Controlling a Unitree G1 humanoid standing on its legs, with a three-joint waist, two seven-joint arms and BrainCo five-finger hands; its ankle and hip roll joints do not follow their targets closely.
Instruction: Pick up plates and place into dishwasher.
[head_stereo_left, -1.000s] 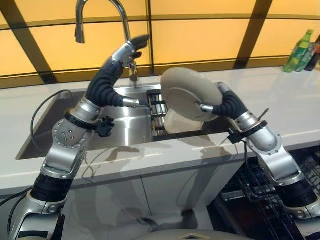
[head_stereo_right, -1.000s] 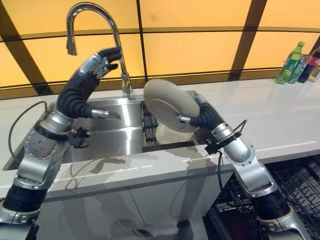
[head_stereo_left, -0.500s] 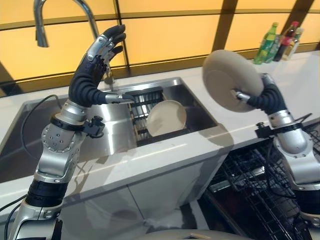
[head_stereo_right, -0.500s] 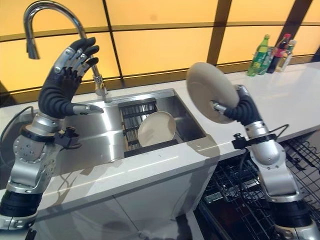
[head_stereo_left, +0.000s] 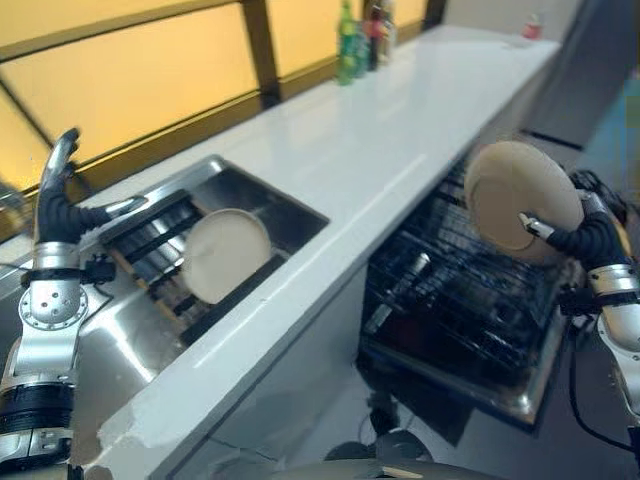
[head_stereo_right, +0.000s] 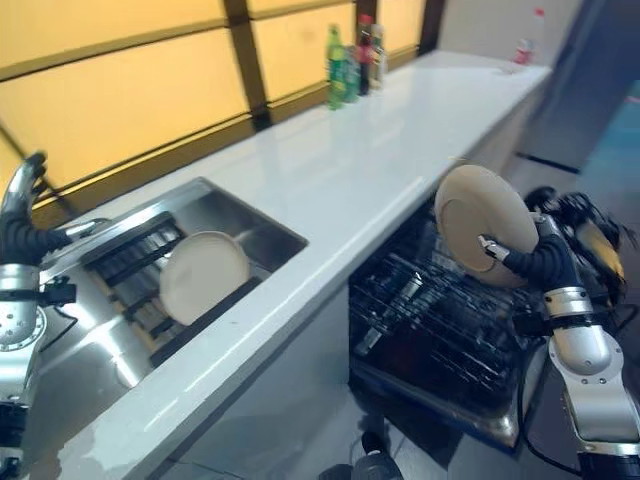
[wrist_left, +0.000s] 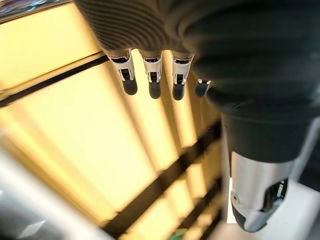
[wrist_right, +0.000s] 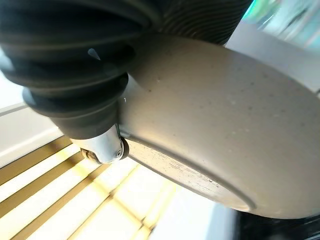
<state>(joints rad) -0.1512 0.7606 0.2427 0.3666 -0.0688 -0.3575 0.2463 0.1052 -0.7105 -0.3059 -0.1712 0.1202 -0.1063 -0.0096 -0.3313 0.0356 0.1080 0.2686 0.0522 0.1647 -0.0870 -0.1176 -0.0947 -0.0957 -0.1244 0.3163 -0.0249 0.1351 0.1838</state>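
A: Left eye view, panel one. What was held above the dishwasher (head_stereo_left: 470, 320)?

B: A beige plate (head_stereo_left: 522, 200) was held on edge by the right hand (head_stereo_left: 583, 232), the thumb being pressed against the plate's underside and the remaining fingers hidden behind it. In the right wrist view the same plate (wrist_right: 225, 125) was seen clamped against the dark ribbed cover. The plate was raised above the open dishwasher's dark wire rack (head_stereo_left: 455, 290), clear of it.

A: And the second plate?

B: A second plate (head_stereo_left: 225, 255) was left leaning upright in the sink (head_stereo_left: 130, 340), well to the left of the dishwasher, against a dark slotted drainer (head_stereo_left: 160, 255).

A: How was the left hand recorded?

B: The left hand (head_stereo_left: 58, 190) was raised at the far side of the sink from the dishwasher. In the left wrist view its fingers (wrist_left: 152, 75) were shown straight and relaxed, nothing being grasped, against a yellow panelled wall (wrist_left: 100, 150).

A: Other items?

B: Bottles (head_stereo_left: 362, 35) were grouped at the back of the white counter (head_stereo_left: 400, 130), beyond the dishwasher.
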